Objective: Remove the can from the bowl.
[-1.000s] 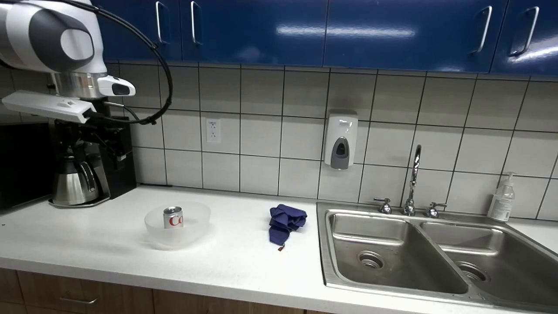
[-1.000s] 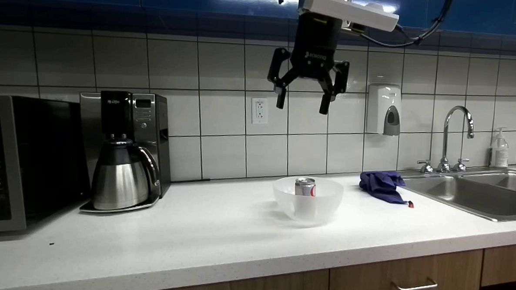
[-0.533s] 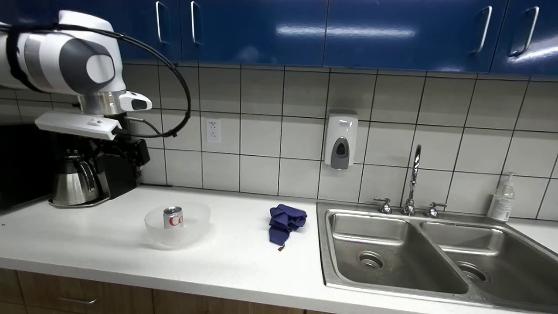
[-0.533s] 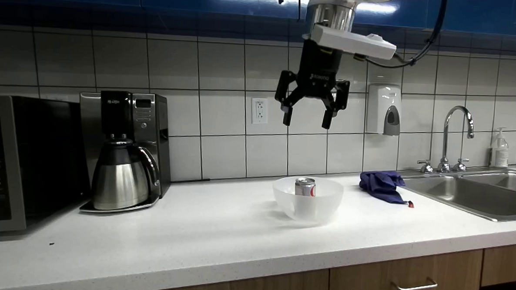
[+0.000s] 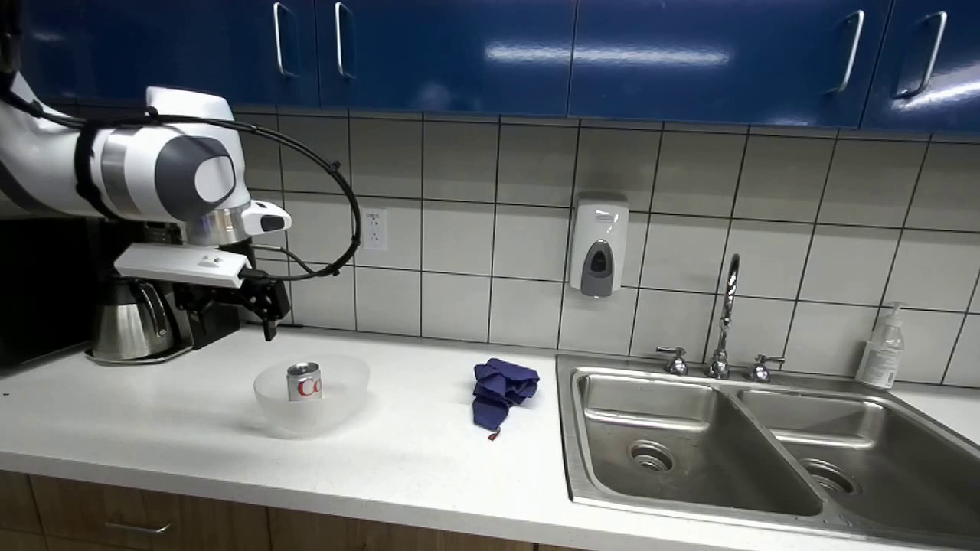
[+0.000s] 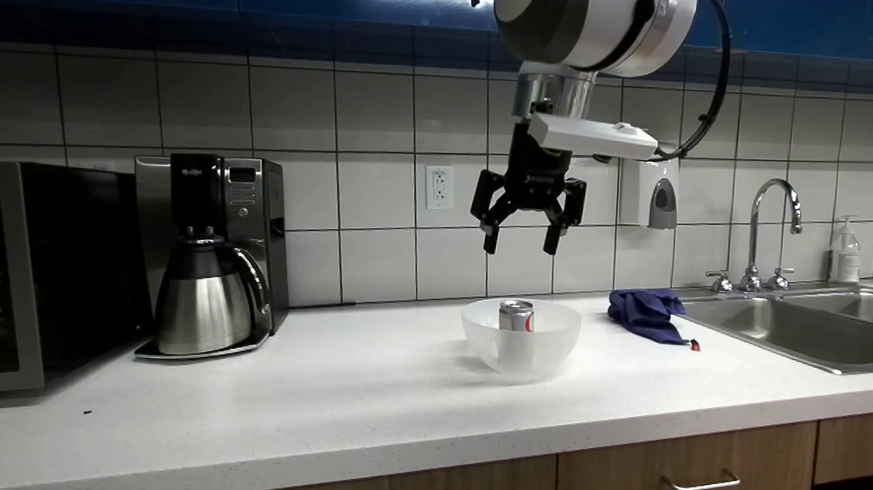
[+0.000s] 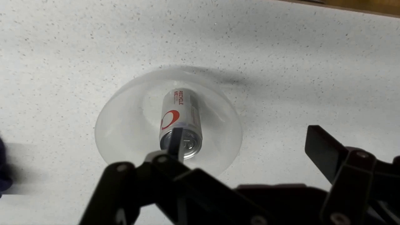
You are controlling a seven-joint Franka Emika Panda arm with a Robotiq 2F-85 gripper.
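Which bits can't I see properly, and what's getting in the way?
The can, wrist view: its top partly behind one finger of the claw.
The can's lower part, in an exterior view: blurred by the cloudy bowl.
The purple cloth, wrist view: cut off by the left edge.
A dark speck, in an exterior view: too small to name.

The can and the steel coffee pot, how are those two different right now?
The can is much smaller than the coffee pot. The can carries red markings, while the coffee pot's steel body looks plain under a black top. The can stands inside the bowl; the coffee pot stands in the coffee maker. Both are silvery and upright.
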